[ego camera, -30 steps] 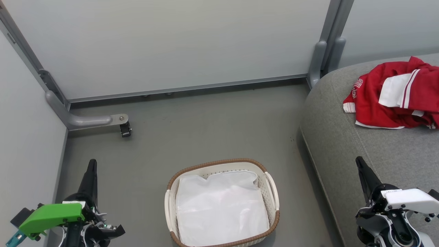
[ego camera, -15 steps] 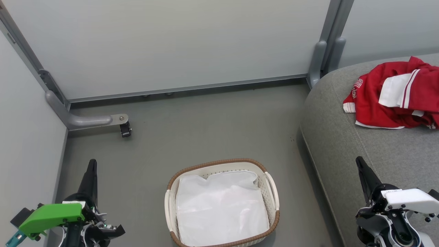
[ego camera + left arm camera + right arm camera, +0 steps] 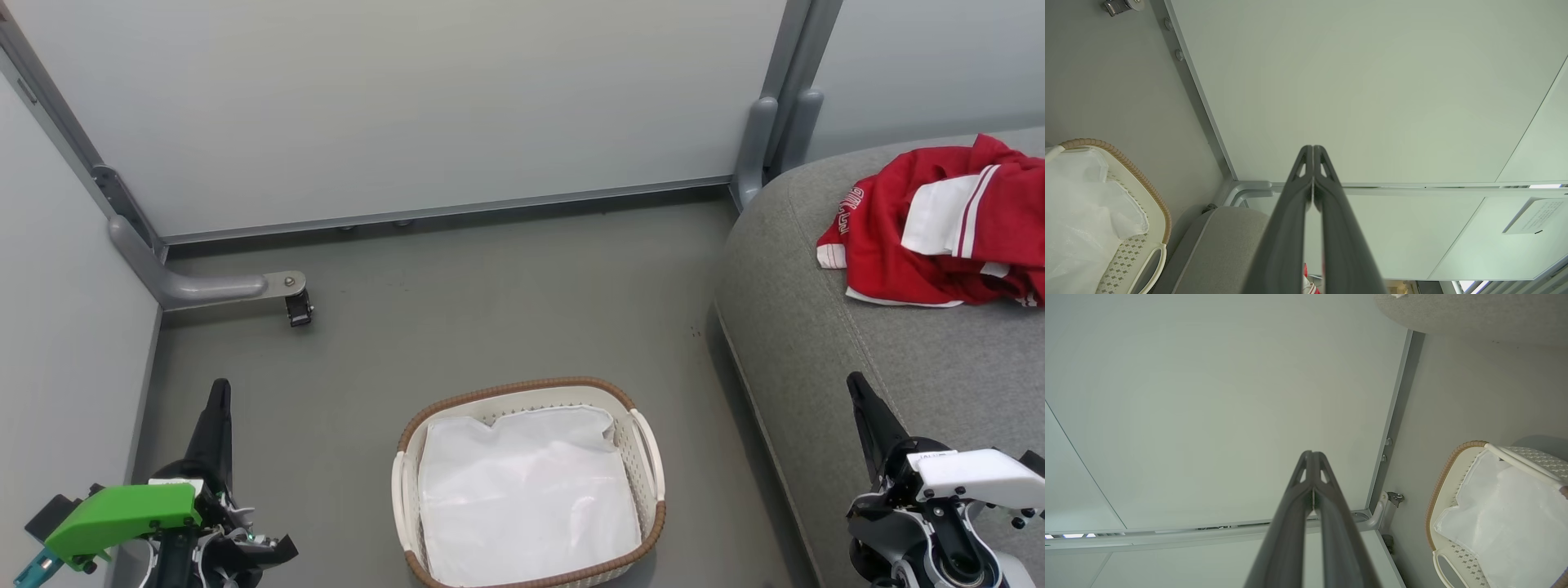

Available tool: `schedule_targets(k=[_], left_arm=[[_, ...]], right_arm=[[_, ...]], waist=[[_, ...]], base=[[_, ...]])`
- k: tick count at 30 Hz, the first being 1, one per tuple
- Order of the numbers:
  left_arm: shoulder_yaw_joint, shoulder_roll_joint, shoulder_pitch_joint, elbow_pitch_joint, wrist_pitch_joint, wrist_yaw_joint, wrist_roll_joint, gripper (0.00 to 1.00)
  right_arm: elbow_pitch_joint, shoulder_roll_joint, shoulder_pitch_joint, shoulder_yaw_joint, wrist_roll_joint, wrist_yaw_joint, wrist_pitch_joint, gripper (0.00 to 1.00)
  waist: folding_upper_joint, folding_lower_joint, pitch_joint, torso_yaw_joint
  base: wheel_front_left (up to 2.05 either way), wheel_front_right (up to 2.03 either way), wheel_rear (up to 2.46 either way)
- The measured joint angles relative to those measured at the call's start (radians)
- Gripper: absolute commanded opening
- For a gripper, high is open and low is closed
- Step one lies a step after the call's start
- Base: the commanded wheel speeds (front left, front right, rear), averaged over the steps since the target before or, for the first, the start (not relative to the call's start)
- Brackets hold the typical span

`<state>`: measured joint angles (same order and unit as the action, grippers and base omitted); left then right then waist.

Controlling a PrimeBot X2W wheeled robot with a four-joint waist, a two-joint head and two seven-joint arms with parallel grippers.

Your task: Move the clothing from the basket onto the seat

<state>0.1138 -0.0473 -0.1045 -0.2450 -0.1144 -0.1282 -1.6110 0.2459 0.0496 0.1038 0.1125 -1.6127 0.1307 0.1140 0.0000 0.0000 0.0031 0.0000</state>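
I see a matte grey floor [image 3: 490, 310] walled at its far edge by a pale frosted partition panel [image 3: 408, 106]. At the far left corner a curved grey metal foot [image 3: 212, 287] reaches onto the floor, a small black caster [image 3: 299, 310] at its tip. A crumpled plain white liner sheet [image 3: 526, 498] lies toward the near edge. A white paper notice [image 3: 1531, 216] sits on one panel, its print too small to read.

My left gripper [image 3: 219, 392] is long, dark and tapered, with a bright green wrist cover [image 3: 122, 510]; my right gripper [image 3: 857, 387] matches, wearing a white wrist cover [image 3: 976, 472] with black screws.
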Motion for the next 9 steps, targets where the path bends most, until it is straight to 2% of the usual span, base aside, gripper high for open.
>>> schedule_targets(k=[9], left_arm=[[0.0,0.0,0.0,0.0,0.0,0.0,0.0,0.0]], right_arm=[[0.0,0.0,0.0,0.0,0.0,0.0,0.0,0.0]], waist=[[0.0,0.0,0.0,0.0]], base=[[0.0,0.0,0.0]])
